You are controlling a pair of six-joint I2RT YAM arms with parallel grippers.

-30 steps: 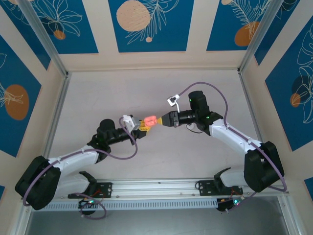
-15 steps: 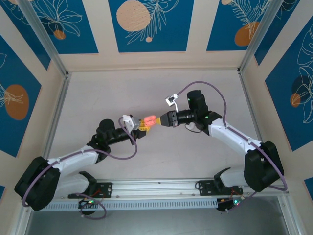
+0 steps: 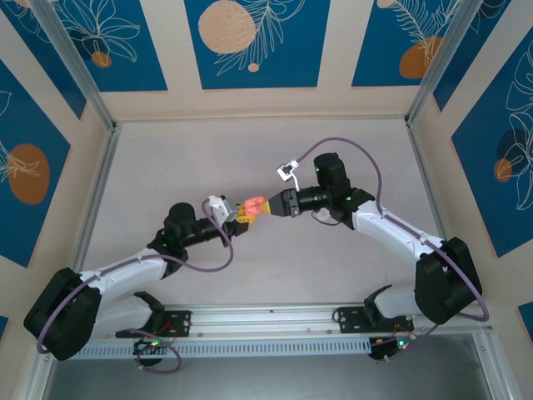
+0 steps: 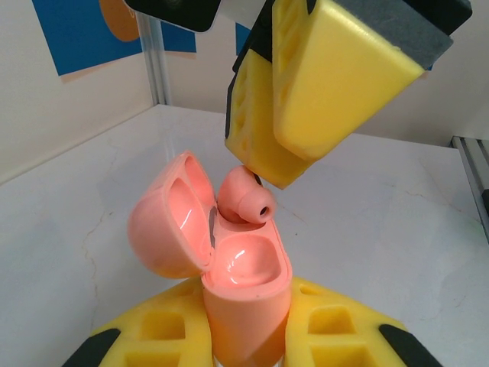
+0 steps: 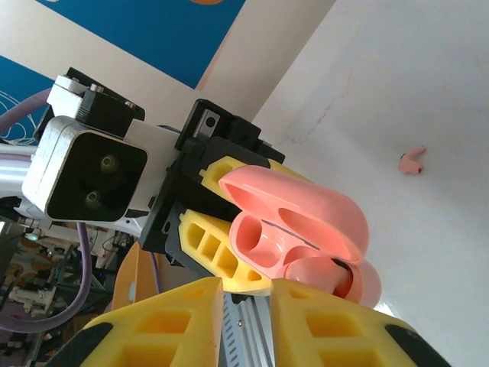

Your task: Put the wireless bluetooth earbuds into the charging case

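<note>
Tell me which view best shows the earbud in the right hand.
Left wrist: the earbud is close and unobstructed above the open charging case. Right wrist sees it partly hidden by its own fingers; top external shows a tiny pink blob.

No text, label, brand, number or sign can be read in any of the views.
</note>
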